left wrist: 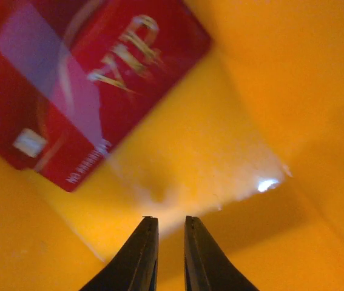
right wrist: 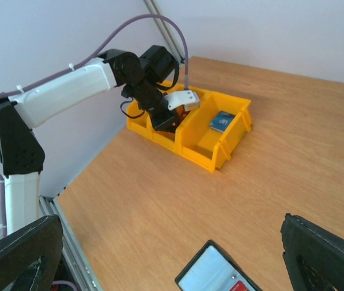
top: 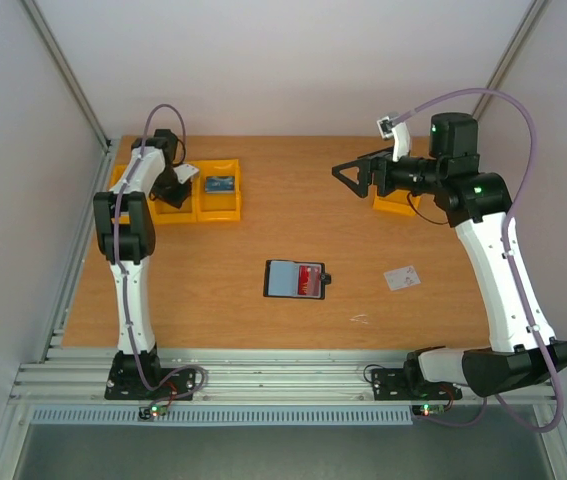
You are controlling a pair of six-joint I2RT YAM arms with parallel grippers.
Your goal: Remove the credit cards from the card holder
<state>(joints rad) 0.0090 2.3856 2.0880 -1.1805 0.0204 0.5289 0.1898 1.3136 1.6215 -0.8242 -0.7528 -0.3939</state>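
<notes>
A wooden table (top: 213, 300) of warm orange-brown is seen, enclosed by plain white walls (top: 313, 60) on three sides. Slotted aluminium rails (top: 283, 370) run along its near edge, where both arm bases are bolted. The card holder (top: 281, 278) is laid open and flat near the middle of the table, its grey-blue inside turned up, and a red card (top: 309, 278) is seen tucked in its right half. A whitish card (top: 402, 277) is laid flat on the bare wood to the right of the holder, apart from it. A row of yellow bins (top: 219, 210) is set at the far left, with a blue item (top: 220, 183) in the right compartment. The left gripper (left wrist: 168, 219) is found inside the compartment just left of that. Its fingers are set almost together, with only a thin slit between them and nothing clamped. A red VIP card (left wrist: 87, 85) is seen lying on the yellow floor beyond the tips. The right gripper (top: 348, 172) is held above the far right of the table, jaws spread wide and empty, beside another yellow bin (top: 395, 207) partly hidden under the arm.
</notes>
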